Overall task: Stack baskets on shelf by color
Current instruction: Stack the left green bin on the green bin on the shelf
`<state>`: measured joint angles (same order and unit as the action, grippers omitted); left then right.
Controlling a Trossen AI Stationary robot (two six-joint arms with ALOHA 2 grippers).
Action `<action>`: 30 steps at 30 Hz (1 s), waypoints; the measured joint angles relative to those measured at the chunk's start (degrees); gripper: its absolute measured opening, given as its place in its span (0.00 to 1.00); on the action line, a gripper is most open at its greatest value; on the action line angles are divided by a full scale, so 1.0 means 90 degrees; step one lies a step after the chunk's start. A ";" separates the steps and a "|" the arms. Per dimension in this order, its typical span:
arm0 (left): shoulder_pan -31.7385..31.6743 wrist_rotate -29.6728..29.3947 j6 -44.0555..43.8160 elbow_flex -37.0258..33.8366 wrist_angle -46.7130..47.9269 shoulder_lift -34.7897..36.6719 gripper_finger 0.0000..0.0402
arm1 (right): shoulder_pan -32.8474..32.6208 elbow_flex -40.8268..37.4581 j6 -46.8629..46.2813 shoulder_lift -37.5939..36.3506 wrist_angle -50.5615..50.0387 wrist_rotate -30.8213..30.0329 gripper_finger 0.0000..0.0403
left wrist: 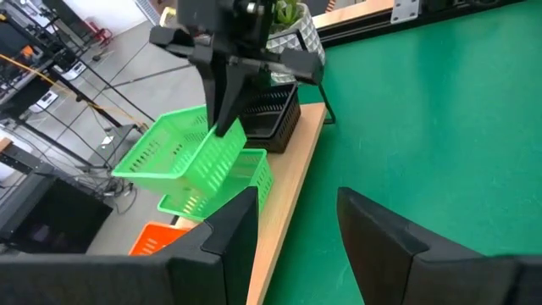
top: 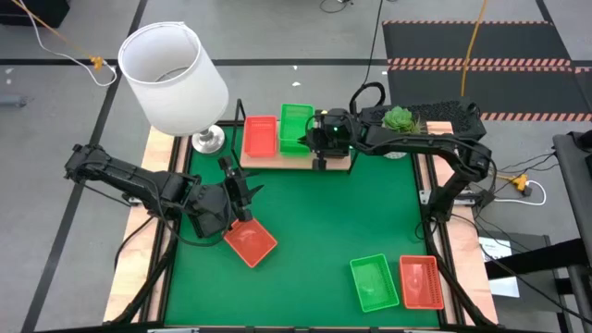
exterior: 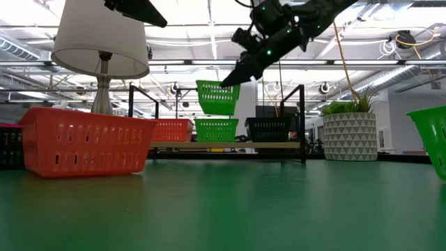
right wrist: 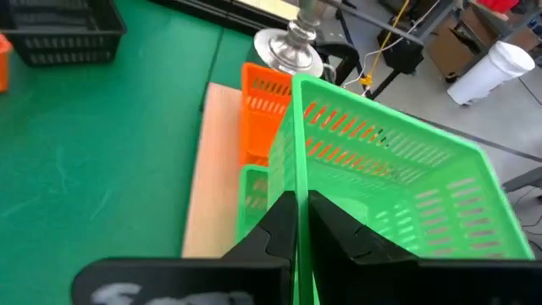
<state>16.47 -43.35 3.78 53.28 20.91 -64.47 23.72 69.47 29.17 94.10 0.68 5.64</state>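
Observation:
My right gripper [right wrist: 298, 222] is shut on a green basket [exterior: 217, 96] and hovers over the light-wood shelf [top: 277, 159] at the table's far side. Under that basket a second green basket [exterior: 216, 129] rests on the shelf, with an orange-red basket [top: 260, 136] to its left and a black basket [exterior: 268, 127] to its right. My left gripper [left wrist: 296, 229] is open above the mat, pointing at the shelf, touching nothing. An orange-red basket [top: 250, 240] lies on the mat beside it. My right gripper pinches the right side wall [right wrist: 295, 182] of the green basket, one finger inside and one outside. The fingers [left wrist: 222, 110] come in at a low slant from the right. The basket is lifted clear, tilted, just above the green basket on the shelf.
A white lamp [top: 176, 69] stands at the table's far left corner and a potted plant [top: 400, 118] to the right of the shelf. A green basket [top: 375, 282] and an orange-red basket [top: 421, 282] sit near the right near corner. A black basket [right wrist: 63, 34] lies on the mat.

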 joint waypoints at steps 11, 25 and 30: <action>0.0000 0.0000 0.0002 0.0000 0.0023 0.0000 0.41 | 0.0025 -0.0005 0.0001 0.0558 0.0438 0.0054 0.03; 0.0000 0.0151 0.0002 0.0000 0.0036 0.0000 0.41 | 0.0078 -0.0273 0.0045 0.0584 0.0492 0.0047 0.03; 0.0000 0.0162 0.0002 0.0000 0.0034 0.0000 0.41 | 0.0076 -0.0347 0.0072 0.0584 0.0518 0.0049 0.05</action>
<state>16.47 -41.89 3.79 53.28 21.21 -64.47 24.40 66.35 29.81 99.35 5.34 6.09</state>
